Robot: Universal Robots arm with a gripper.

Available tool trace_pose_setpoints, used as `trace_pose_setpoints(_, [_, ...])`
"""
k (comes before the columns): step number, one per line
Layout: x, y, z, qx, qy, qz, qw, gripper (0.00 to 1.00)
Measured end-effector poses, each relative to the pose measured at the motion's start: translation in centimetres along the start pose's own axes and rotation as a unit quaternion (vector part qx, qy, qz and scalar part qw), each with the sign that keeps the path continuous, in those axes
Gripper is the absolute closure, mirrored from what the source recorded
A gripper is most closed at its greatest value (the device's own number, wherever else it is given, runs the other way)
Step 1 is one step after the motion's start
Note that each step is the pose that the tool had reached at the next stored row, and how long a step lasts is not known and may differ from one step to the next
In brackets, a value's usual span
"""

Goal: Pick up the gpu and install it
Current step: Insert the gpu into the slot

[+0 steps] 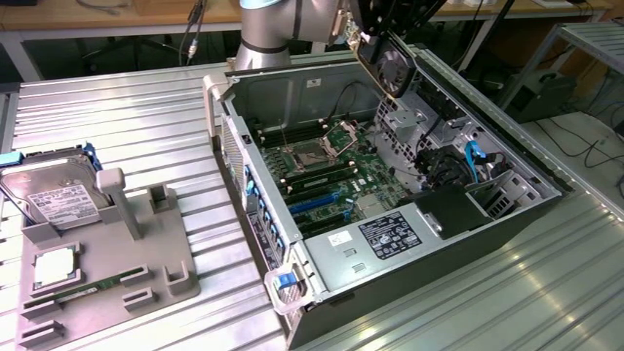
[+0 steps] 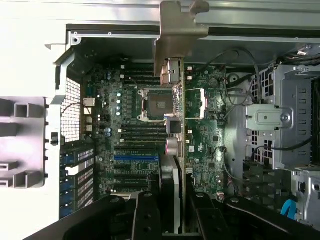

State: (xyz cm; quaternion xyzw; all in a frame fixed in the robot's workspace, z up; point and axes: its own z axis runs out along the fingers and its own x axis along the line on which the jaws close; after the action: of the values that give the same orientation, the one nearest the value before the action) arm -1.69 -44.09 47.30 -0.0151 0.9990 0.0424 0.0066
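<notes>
The gpu (image 1: 393,64) hangs on edge above the far end of the open computer case (image 1: 443,252), its round fan facing the exterior view's right. My gripper (image 1: 375,25) is shut on the card from above. In the wrist view the gpu (image 2: 177,125) is seen edge-on, running out from between my dark fingers (image 2: 145,215), and its silver bracket (image 2: 175,30) reaches past the case wall. Below it lies the motherboard (image 2: 130,125) with the empty CPU socket (image 2: 156,104) and the blue expansion slots (image 2: 135,157). The card is well clear of the board.
A grey fixture block (image 1: 107,248) at the exterior view's left holds a silver hard drive (image 1: 54,194), a CPU (image 1: 54,267) and a green memory stick (image 1: 88,289). Inside the case sit a metal drive cage (image 2: 280,120), loose cables (image 1: 473,157) and a black power unit (image 1: 454,208).
</notes>
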Motion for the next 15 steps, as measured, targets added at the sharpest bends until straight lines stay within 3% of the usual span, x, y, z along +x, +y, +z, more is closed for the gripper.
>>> trace_pose_setpoints(4, [0.0, 0.0, 0.0, -0.0008, 0.0043, -0.051, 0.9987, 0.72])
trace_pose_setpoints(7, [0.0, 0.0, 0.0, -0.0012, 0.0069, -0.082, 0.9966, 0.72])
trace_pose_setpoints(10, [0.0, 0.0, 0.0, -0.0022, 0.0127, -0.149, 0.9887, 0.72])
trace_pose_setpoints(15, [0.0, 0.0, 0.0, -0.0028, 0.0163, -0.193, 0.9811, 0.72])
